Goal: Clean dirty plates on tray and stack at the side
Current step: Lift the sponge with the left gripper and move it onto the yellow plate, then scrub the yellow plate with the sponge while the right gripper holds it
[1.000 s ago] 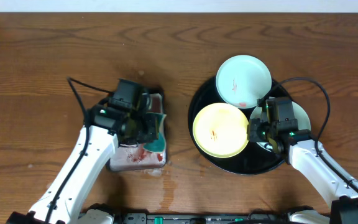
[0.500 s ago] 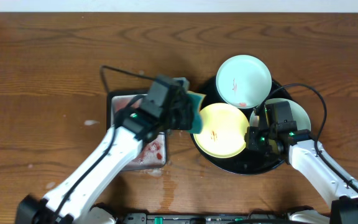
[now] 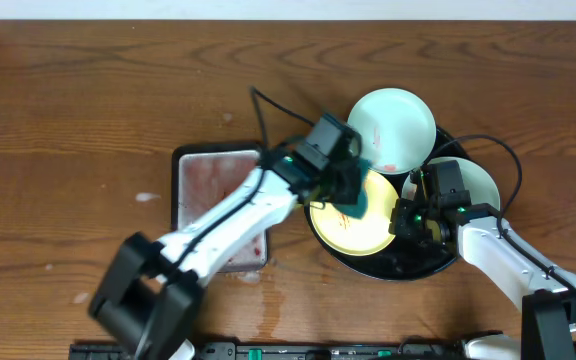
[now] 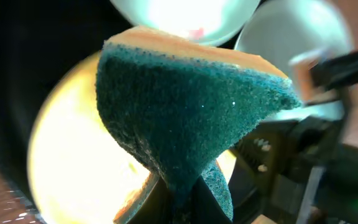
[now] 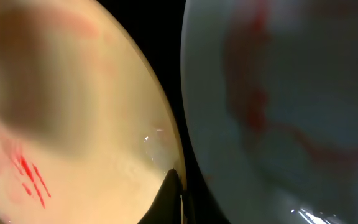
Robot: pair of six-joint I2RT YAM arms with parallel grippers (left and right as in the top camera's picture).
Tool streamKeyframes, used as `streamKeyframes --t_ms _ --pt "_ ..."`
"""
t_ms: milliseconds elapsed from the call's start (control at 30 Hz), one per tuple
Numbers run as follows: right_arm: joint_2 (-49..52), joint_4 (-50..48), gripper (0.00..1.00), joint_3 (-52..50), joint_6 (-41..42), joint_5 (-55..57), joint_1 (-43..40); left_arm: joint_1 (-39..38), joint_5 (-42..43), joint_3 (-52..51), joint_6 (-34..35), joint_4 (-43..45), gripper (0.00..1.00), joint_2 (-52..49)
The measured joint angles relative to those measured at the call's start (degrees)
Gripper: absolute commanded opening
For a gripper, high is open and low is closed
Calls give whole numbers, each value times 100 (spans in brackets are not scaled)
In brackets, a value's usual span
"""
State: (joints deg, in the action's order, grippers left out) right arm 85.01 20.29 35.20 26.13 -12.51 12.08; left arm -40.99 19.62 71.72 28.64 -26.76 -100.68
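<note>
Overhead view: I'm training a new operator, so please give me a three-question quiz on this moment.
1. True or false: the right claw holds the sponge.
2. How many plates sit on the black tray? A two, B three, C four.
3. Fill in: the sponge hangs over the ___ plate.
Key: 1 false, the left claw holds it. 2 B. 3 yellow, the yellow plate.
</note>
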Motion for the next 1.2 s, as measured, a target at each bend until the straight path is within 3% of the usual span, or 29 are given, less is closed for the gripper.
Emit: streamKeyframes --t_ms 300,533,700,1033,1200 --pt "2 -4 1 0 0 2 0 -177 -11 48 9 -149 7 -1060" --pt "4 -26 1 0 0 9 0 -238 -1478 387 164 -1397 7 -1054" --pt "35 -55 1 2 9 -74 7 -275 -2050 494 203 -1519 7 -1054" --pt "46 -35 1 22 -11 -79 7 -164 -424 492 597 179 7 -1416" --pt "46 -42 1 28 -68 -44 7 -249 260 492 745 549 8 -1576"
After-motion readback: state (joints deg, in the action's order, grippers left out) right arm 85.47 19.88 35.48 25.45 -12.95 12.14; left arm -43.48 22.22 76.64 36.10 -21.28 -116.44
